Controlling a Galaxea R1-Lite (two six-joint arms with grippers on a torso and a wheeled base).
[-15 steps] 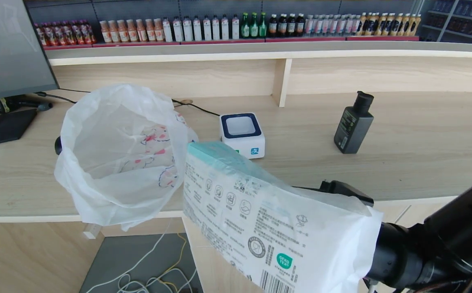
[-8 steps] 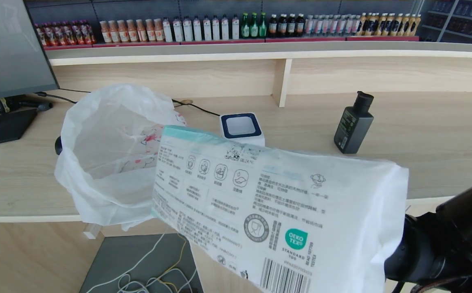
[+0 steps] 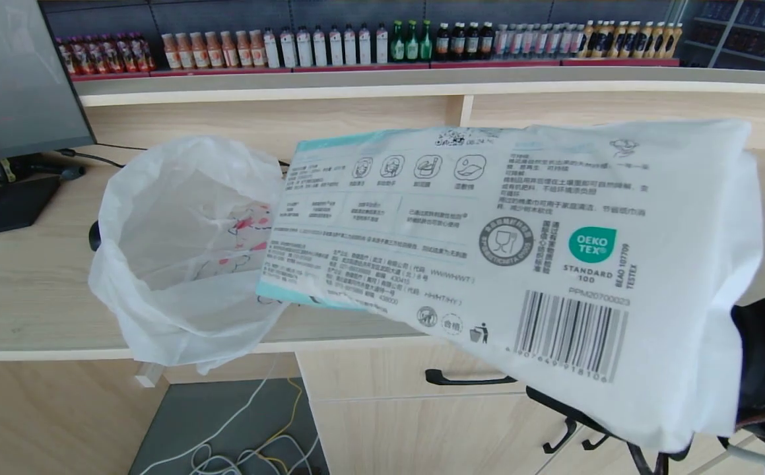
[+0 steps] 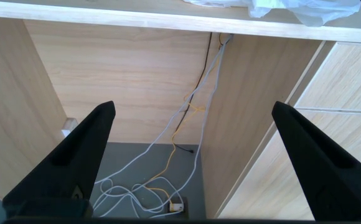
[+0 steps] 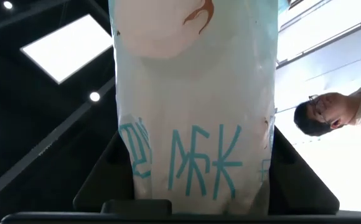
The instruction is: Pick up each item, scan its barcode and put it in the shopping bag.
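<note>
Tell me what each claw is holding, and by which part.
The right claw is shut on the white pack, gripping the short end nearest its barcode. The left claw is open and holds nothing.

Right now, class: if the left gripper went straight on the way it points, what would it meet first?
Probably the hanging cables in front of the wooden back panel under the counter; the open left gripper has nothing nearer between its fingers, though depth is hard to judge.
</note>
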